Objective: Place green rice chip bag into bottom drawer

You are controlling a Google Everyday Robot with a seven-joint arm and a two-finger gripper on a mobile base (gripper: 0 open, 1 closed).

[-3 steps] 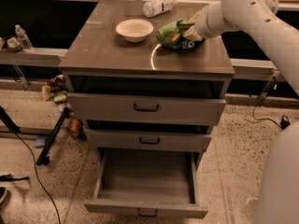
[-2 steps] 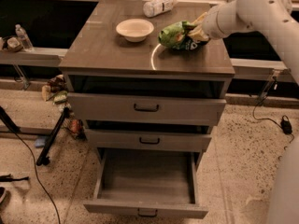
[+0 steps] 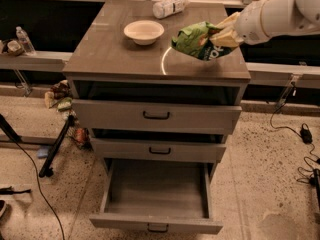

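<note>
The green rice chip bag (image 3: 198, 40) is crinkled and bright green with white lettering. My gripper (image 3: 223, 34) is shut on its right side and holds it just above the right part of the cabinet top (image 3: 110, 54). My white arm reaches in from the upper right. The bottom drawer (image 3: 156, 196) is pulled out towards me, its inside bare, with a small dark handle (image 3: 158, 228) on its front.
A cream bowl (image 3: 144, 32) sits on the cabinet top left of the bag. A white plastic bottle (image 3: 170, 6) lies at the back. The two upper drawers (image 3: 156, 116) are partly open. Cables lie on the floor at right, a dark stand leg at left.
The bag has been lifted off the cabinet top and carried slightly toward the front, still held in the gripper.
</note>
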